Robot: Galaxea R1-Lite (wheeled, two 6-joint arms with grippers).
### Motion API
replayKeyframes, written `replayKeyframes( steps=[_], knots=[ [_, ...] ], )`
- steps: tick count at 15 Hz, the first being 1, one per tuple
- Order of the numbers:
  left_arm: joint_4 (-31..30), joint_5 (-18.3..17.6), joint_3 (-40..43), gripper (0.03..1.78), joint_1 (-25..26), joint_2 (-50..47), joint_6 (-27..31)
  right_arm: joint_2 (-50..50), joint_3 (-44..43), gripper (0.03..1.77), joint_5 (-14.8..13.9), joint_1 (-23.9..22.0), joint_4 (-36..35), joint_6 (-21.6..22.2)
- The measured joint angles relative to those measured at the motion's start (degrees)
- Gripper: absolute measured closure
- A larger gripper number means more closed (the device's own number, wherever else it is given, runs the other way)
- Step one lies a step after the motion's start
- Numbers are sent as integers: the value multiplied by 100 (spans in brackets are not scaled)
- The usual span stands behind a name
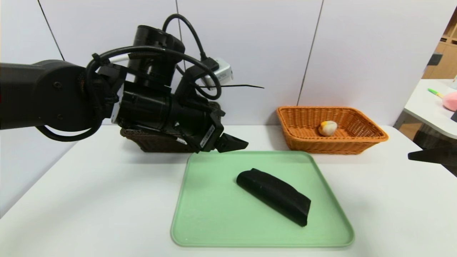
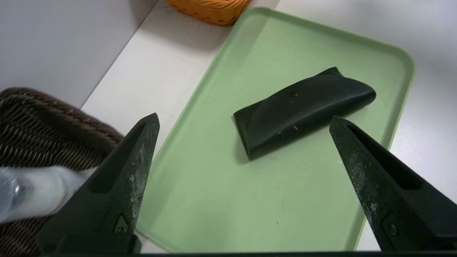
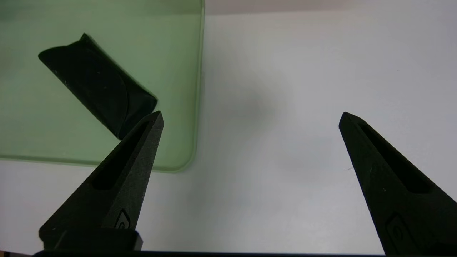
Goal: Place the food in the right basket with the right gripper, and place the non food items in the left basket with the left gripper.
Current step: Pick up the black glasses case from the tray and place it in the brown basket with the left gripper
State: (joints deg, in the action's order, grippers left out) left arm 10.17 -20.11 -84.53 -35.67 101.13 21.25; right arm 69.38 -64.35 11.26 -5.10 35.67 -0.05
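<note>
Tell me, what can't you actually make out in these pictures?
- Left basket: in the head view the left gripper and its arm cover most of it, so its contents stay hidden there.
- A pale blurred thing in that basket, left wrist view: smeared and cut by the edge, so unidentifiable.
- Right gripper: head view shows only a dark tip at the edge.
- Food in the right basket: too small for detail.

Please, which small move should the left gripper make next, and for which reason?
Probably the left gripper should move over the black pouch and come down on it. The pouch is the only thing on the green tray, the gripper is open and empty near the dark brown basket, and the bun already lies in the orange basket.
</note>
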Motion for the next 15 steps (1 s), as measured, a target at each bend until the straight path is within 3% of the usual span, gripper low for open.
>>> replayKeyframes(
  steps=[4, 12, 15],
  knots=[
    [28, -221, -180, 12, -228, 236, 347, -28, -77, 10, 22, 9, -222, 5],
    [30, -1916, 416, 12, -471, 402, 761, -271, 66, 10, -267, 26, -222, 46],
    [-389, -2092, 435, 12, -506, 777, 824, -268, 134, 10, -272, 26, -227, 90]
  ],
)
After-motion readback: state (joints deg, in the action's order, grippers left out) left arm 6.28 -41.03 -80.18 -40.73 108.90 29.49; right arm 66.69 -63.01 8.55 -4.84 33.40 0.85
